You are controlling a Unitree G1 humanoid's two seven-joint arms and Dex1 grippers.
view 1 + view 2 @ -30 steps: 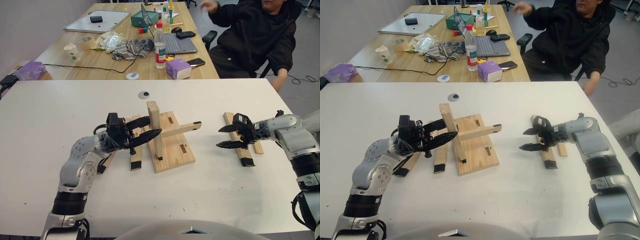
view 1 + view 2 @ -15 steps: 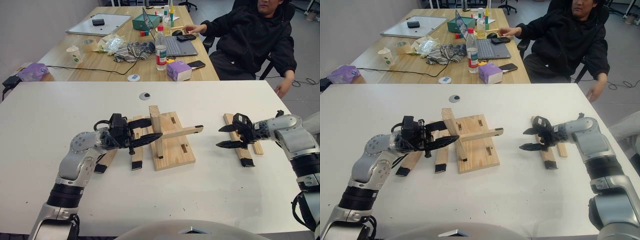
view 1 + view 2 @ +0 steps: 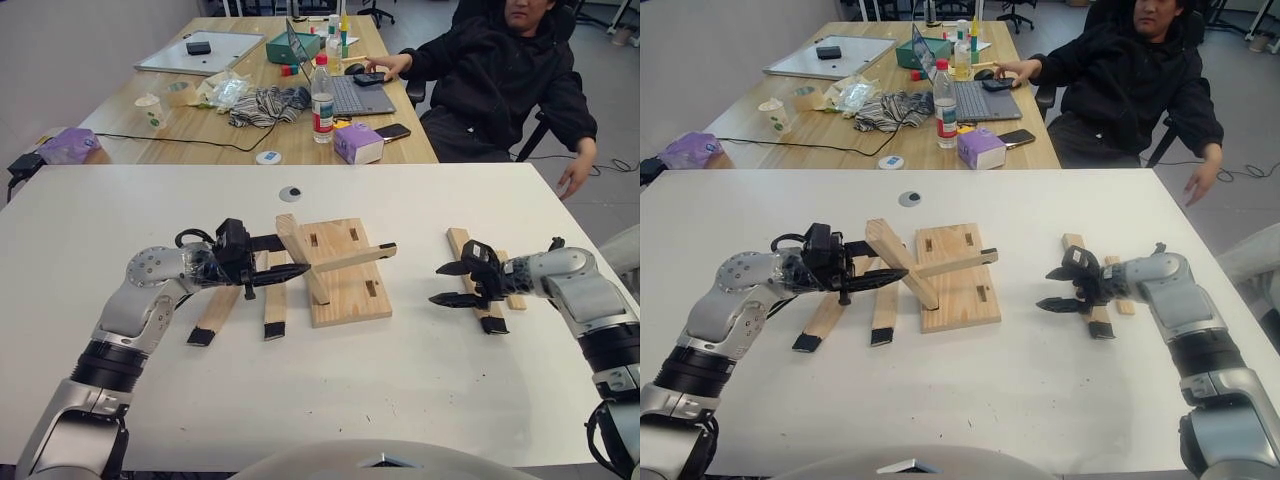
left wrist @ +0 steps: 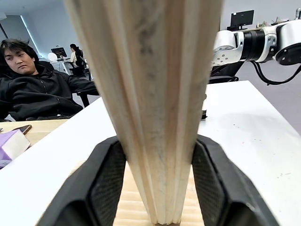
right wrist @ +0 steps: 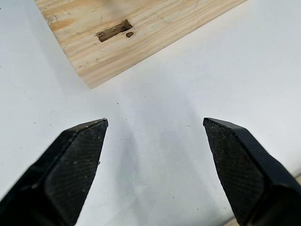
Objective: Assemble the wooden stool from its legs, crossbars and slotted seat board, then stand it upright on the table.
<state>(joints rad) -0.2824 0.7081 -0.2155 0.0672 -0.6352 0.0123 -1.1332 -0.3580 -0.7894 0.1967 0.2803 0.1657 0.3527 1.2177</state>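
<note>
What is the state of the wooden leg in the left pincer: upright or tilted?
Tilted. The leg leans over the seat board, its top toward the robot's left, clamped in the left pincer.

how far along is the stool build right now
Early. One leg with a crossbar leans tilted on the seat board, clamped by the left pincer. Two legs lie loose left of the board and two pieces by the open right pincer. Nothing stands upright yet.

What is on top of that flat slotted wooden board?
A tilted leg, gripped by the left pincer, with a crossbar jutting sideways. The leg hides whether its foot sits in a slot.
</note>
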